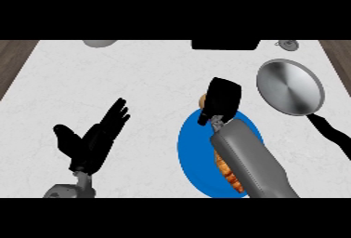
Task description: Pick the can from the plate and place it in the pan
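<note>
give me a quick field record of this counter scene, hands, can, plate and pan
counter: white marbled counter top
plate: round blue plate, partly under the right forearm
can: only a tan sliver shows at the right hand's far left edge, above the plate's far rim
croissant: golden croissant on the plate, beside the forearm
pan: round grey metal pan with black handle, right of the plate, nothing in it
right hand: black right hand, curled over the can
left hand: black left hand, open, resting at left
</note>
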### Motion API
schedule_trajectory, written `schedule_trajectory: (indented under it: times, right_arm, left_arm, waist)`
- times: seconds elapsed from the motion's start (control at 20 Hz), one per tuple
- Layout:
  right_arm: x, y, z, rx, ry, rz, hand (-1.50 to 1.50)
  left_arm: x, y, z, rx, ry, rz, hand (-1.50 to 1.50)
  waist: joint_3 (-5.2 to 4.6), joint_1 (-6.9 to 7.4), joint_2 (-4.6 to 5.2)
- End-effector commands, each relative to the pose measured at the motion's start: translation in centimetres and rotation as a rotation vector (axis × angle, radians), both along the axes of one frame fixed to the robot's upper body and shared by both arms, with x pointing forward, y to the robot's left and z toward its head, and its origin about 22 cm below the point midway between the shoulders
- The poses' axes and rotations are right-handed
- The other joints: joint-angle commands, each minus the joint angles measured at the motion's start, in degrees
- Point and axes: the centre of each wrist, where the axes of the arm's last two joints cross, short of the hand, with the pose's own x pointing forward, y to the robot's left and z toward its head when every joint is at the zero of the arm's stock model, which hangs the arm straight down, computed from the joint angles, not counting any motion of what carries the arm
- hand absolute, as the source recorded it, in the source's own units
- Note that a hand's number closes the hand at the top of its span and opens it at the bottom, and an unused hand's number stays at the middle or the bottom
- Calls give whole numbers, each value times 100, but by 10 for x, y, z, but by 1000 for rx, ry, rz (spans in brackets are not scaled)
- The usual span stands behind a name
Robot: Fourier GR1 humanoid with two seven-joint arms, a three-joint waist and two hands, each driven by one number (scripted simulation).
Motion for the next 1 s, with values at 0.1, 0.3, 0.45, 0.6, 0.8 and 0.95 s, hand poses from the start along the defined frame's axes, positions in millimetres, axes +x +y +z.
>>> schedule_trajectory:
  times: [0.1,0.3,0.45,0.6,0.8,0.95]
  right_arm:
    - [6,22,48,122,-354,-125,150]
    - [-4,14,48,325,-503,-145,150]
    - [-2,-7,41,415,-563,-178,150]
    - [-2,-21,43,499,-586,-202,150]
    - [4,-39,14,479,-616,-241,150]
    - [23,-88,-5,337,-578,-252,150]
  left_arm:
    - [-2,0,-5,-6,18,-4,0]
    - [2,12,-7,9,9,1,0]
    - [0,5,-9,4,-1,5,0]
    - [14,7,15,5,3,15,0]
    - [0,19,2,0,3,5,0]
    - [-10,19,-14,-15,13,11,0]
  waist:
    - [-7,41,-2]
    - [-3,-1,4]
    - [-2,-56,9]
    - [-1,-85,-3]
    - [-6,-49,-4]
    - [-7,-30,7]
